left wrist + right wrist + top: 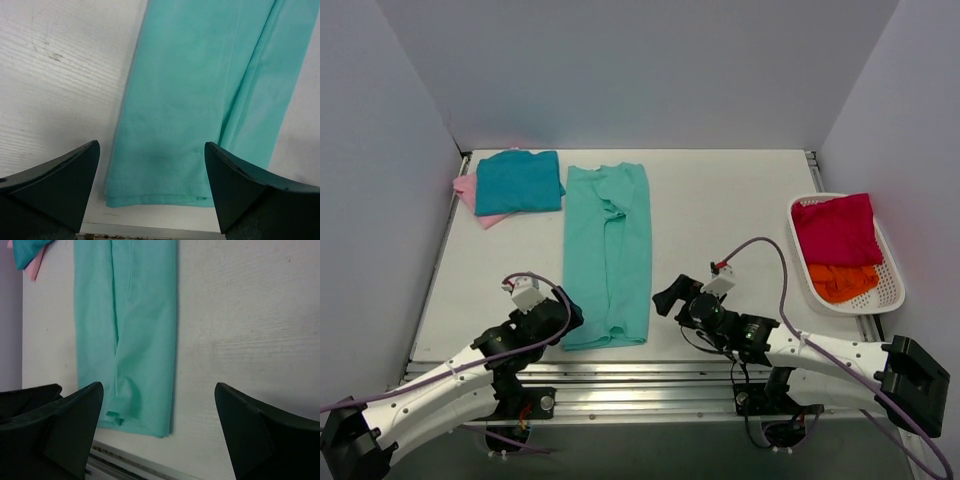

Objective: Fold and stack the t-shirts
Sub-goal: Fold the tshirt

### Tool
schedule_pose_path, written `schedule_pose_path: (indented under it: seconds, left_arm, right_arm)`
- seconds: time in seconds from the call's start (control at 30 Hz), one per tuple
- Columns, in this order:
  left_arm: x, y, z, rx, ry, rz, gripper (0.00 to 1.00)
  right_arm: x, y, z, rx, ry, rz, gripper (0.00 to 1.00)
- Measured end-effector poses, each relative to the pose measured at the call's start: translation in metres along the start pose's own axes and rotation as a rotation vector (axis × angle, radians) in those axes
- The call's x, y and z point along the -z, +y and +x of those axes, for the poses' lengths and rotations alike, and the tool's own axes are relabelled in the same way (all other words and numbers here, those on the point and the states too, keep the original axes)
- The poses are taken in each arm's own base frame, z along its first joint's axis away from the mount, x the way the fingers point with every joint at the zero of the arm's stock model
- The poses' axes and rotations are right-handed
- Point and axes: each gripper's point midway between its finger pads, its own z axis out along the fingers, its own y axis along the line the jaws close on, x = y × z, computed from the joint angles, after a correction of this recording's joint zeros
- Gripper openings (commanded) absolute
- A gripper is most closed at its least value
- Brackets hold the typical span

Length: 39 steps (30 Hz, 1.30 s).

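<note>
The mint t-shirt [607,255] lies on the table folded lengthwise into a long strip, its near hem by the front edge; it also shows in the left wrist view [200,100] and the right wrist view [125,330]. A teal t-shirt [519,181] lies folded on a pink one [470,193] at the back left. Crimson [836,228] and orange [842,281] t-shirts sit in the basket. My left gripper [570,312] is open and empty at the strip's near left corner. My right gripper [665,298] is open and empty just right of the strip's near end.
A white slotted basket [892,290] stands at the table's right edge. A metal rail [640,372] runs along the front edge. Grey walls close in the back and both sides.
</note>
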Motion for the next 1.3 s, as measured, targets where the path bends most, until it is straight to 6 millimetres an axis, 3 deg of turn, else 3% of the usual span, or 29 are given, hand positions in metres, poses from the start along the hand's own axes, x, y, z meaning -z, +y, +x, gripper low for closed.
schedule_pose_path:
  seconds: [0.17, 0.27, 0.4, 0.5, 0.67, 0.87, 1.3]
  left_arm:
    - [-0.003, 0.015, 0.023, -0.034, 0.063, -0.015, 0.96]
    - [-0.001, 0.012, 0.026, -0.036, 0.076, 0.001, 0.96]
    - [0.000, 0.009, 0.028, -0.024, 0.081, 0.013, 0.96]
    - [0.000, 0.009, 0.031, -0.021, 0.089, 0.019, 0.97]
    - [-0.002, 0.013, 0.036, -0.034, 0.102, 0.005, 0.97]
    - [-0.004, 0.015, 0.041, -0.034, 0.109, -0.001, 0.98]
    - [-0.006, 0.010, 0.043, -0.027, 0.110, 0.015, 0.99]
  right_arm:
    - [0.016, 0.005, 0.038, 0.014, 0.078, -0.028, 0.80]
    - [0.019, 0.005, 0.065, 0.039, 0.124, -0.024, 0.78]
    - [0.009, -0.014, 0.100, 0.093, 0.174, 0.040, 0.71]
    - [0.003, -0.006, 0.103, 0.062, 0.155, 0.018, 0.63]
    - [-0.002, -0.001, 0.105, 0.027, 0.145, 0.006, 0.61]
    - [-0.005, -0.004, 0.107, 0.031, 0.139, 0.016, 0.39]
    - [-0.019, 0.000, 0.112, 0.031, 0.111, 0.019, 0.22]
